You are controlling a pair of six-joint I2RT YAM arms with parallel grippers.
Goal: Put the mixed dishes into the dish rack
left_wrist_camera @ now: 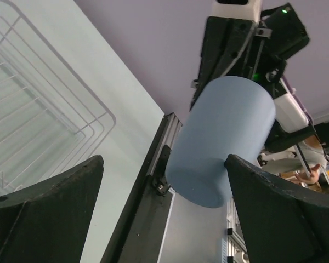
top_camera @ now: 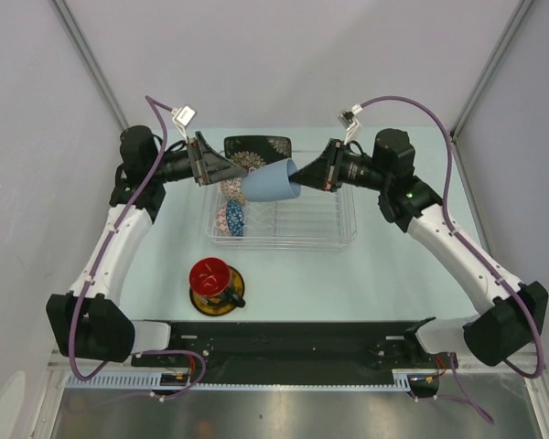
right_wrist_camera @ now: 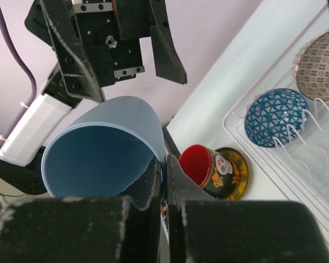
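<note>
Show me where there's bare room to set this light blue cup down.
Free: the right half of the dish rack, between the blue patterned bowl and the right rim; also the table in front, right of the red mug on its saucer. Crowded: the rack's left end, holding that bowl and the beige netted bowl.

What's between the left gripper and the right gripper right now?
A pale blue cup, its rim pinched by the right gripper, its base pointing at the open left gripper. The top view shows it.

Open left pincer [left_wrist_camera: 164, 164], pale blue cup [left_wrist_camera: 222, 142] btwn tips, white wire rack [left_wrist_camera: 111, 118] top-left, black rail [left_wrist_camera: 148, 192] below
</note>
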